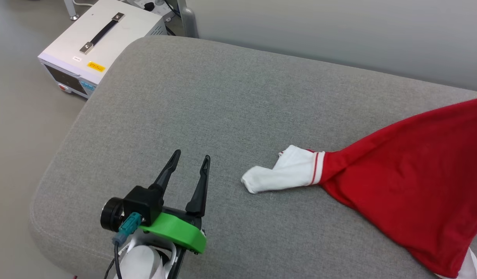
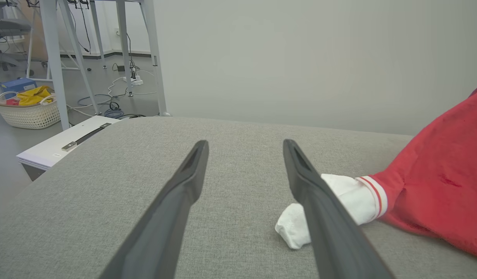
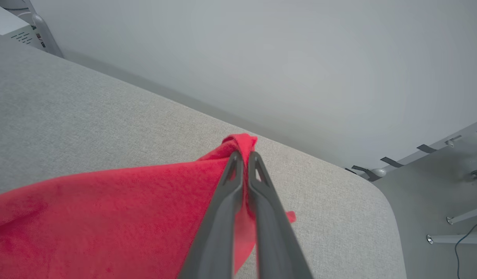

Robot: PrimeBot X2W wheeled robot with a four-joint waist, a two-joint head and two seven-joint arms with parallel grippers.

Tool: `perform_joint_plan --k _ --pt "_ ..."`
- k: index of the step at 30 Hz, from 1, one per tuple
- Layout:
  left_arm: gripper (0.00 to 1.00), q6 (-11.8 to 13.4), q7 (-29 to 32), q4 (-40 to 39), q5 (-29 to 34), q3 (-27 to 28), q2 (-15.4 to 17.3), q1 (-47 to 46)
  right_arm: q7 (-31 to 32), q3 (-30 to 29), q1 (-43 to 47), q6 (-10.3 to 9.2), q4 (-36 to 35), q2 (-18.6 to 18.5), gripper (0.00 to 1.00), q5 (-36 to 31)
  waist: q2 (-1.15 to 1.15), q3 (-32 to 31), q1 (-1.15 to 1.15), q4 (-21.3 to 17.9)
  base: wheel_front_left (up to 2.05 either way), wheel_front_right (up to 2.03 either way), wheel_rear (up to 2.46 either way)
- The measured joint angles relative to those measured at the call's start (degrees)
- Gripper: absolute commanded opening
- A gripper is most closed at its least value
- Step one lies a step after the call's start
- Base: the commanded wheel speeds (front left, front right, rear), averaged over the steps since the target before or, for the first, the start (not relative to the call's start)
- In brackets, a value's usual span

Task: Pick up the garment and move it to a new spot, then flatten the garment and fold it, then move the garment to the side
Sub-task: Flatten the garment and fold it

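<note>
The garment point(image 1: 409, 174), a red T-shirt, hangs stretched from the upper right down onto the grey cushion point(image 1: 207, 100). Its white sleeve with striped trim point(image 1: 285, 170) lies on the cushion, also visible as the sleeve point(image 2: 347, 197) in the left wrist view. My right gripper point(image 3: 245, 155) is shut on a bunched red edge of the garment point(image 3: 106, 209), lifting it above the cushion. My left gripper point(image 1: 192, 157) stands open over the cushion, left of the sleeve and not touching it. The chest lettering is hidden.
A white equipment box with a black handle point(image 1: 99, 38) sits on the floor beyond the cushion's far left corner. A wicker basket point(image 2: 27, 110) and metal table legs point(image 2: 54, 58) stand further off. A pale wall point(image 1: 339, 31) runs behind the cushion.
</note>
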Motion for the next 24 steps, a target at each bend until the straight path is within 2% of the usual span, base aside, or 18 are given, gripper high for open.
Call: perform_joint_plan --k 8,13,17,19,24 --pt "1.00 -0.3 0.0 0.3 0.0 0.1 -0.2 0.6 -6.6 3.2 -15.7 0.00 5.1 -3.2 0.00 -2.8 0.00 -2.4 0.00 0.6 0.00 0.00 0.00" --pt "1.00 -0.3 0.0 0.2 0.0 0.5 -0.3 1.1 -12.5 6.9 -24.2 0.00 6.9 -2.8 0.00 -4.7 0.00 -4.1 0.00 0.9 0.00 0.00 0.00" --pt "1.00 -0.3 0.0 0.1 0.0 1.1 -0.4 2.3 -16.9 11.8 -25.5 -0.01 5.0 -1.2 0.00 -3.9 0.00 -5.2 0.00 0.8 0.00 0.00 0.00" --pt "1.00 -0.3 0.0 0.1 0.0 1.4 -0.4 2.9 -18.1 16.1 -24.9 0.00 2.4 0.4 0.00 -2.2 0.00 -5.7 0.00 0.5 0.00 0.00 0.00" --pt "1.00 -0.3 0.0 0.2 0.0 1.3 -0.4 3.5 -17.5 23.9 -17.6 0.00 -5.0 3.2 0.00 1.3 0.00 -6.6 0.00 -0.1 0.00 0.00 0.00"
